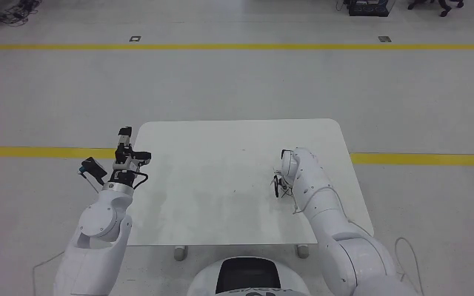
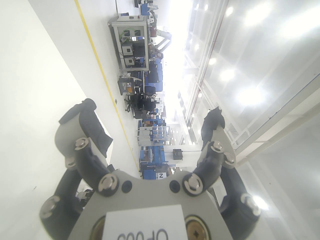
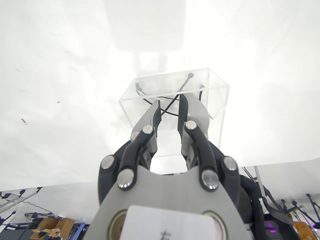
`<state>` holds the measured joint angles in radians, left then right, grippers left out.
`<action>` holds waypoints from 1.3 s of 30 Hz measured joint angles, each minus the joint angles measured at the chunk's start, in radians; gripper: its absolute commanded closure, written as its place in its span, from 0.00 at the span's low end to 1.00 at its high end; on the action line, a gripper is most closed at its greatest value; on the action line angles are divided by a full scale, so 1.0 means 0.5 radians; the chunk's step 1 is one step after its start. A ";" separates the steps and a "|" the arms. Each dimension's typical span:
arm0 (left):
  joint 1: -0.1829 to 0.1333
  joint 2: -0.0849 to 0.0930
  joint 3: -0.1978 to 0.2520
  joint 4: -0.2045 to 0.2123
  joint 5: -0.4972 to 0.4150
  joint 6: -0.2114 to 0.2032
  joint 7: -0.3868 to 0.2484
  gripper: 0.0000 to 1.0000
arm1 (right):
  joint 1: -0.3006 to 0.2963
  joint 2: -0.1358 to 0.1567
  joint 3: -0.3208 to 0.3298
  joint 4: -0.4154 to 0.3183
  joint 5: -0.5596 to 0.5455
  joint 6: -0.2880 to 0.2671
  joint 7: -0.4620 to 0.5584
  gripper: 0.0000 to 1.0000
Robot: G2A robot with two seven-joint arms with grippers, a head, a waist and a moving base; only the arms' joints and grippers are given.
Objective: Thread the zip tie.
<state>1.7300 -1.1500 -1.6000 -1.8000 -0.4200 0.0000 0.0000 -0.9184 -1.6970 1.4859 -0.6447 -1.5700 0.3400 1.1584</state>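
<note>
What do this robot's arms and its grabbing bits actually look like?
The left arm and right arm are smooth, rounded white shells. The left end effector and right end effector have silver metal plates, black linkages with round silver screws, two black-padded fingers, and a white printed label.

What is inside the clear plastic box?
Several thin black zip ties lie crossed inside the clear plastic box. The open jaws of the right gripper cover their middle, so their number cannot be told.
</note>
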 measured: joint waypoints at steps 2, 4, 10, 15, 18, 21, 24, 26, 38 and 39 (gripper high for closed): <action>0.000 0.000 0.000 0.000 0.000 0.000 0.000 0.00 | 0.002 -0.001 -0.002 0.012 0.000 0.000 0.000 0.80; 0.000 0.000 0.000 0.000 0.000 0.000 0.000 0.00 | 0.010 -0.002 -0.005 0.032 0.000 0.000 -0.003 0.81; 0.000 0.000 0.000 0.000 0.000 0.000 0.000 0.00 | 0.040 -0.005 -0.008 0.104 0.000 0.000 -0.027 0.85; 0.000 0.000 0.000 0.000 0.000 0.000 0.000 0.00 | 0.070 -0.004 -0.002 0.168 0.000 0.000 -0.055 1.00; 0.000 0.000 0.000 0.000 0.000 0.000 0.000 0.00 | 0.083 -0.005 0.005 0.195 0.000 0.000 -0.068 1.00; 0.000 0.000 0.000 0.000 0.000 0.000 0.000 0.00 | 0.095 -0.004 0.014 0.210 0.000 0.000 -0.079 1.00; 0.000 0.000 0.000 0.000 0.000 0.000 0.000 0.00 | 0.101 0.000 0.018 0.202 0.000 0.000 -0.080 1.00; 0.000 0.000 0.000 0.000 0.000 0.000 0.000 0.00 | 0.099 0.003 0.019 0.178 0.000 0.000 -0.074 1.00; 0.000 0.000 0.000 0.000 0.000 0.000 0.000 0.00 | -0.117 -0.008 0.100 -0.374 0.000 0.000 0.211 1.00; 0.000 0.000 0.000 0.000 0.000 0.000 0.000 0.00 | -0.154 -0.012 0.112 -0.457 0.000 0.000 0.244 1.00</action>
<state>1.7300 -1.1500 -1.6000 -1.8000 -0.4200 0.0000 0.0000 -0.9957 -1.7030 1.5419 -0.8734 -1.5699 0.3400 1.2805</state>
